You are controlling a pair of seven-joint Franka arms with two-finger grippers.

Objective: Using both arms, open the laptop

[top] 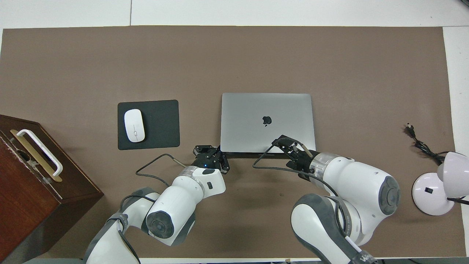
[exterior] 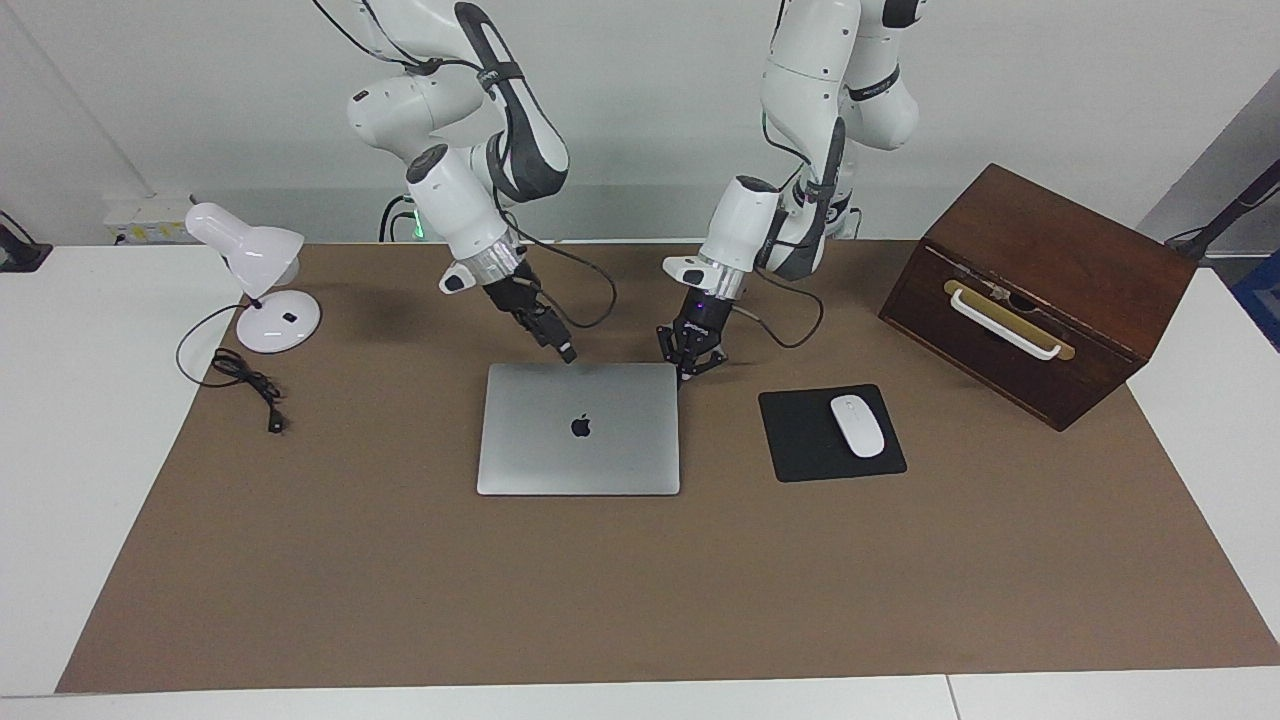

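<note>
The laptop [exterior: 579, 428] lies closed and flat on the brown mat of the table [exterior: 60, 400]. The left tool [exterior: 684, 377] — clenched, empty — sits at the lid's corner on the robots' side, toward the mouse pad [exterior: 800, 440]. The right tool [exterior: 566, 354], released, hangs over the same edge's middle.

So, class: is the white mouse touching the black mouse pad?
Touching. In the overhead view the mouse lies on the mouse pad, inside its edges, and the facing view shows it resting flat there with no gap.
</note>
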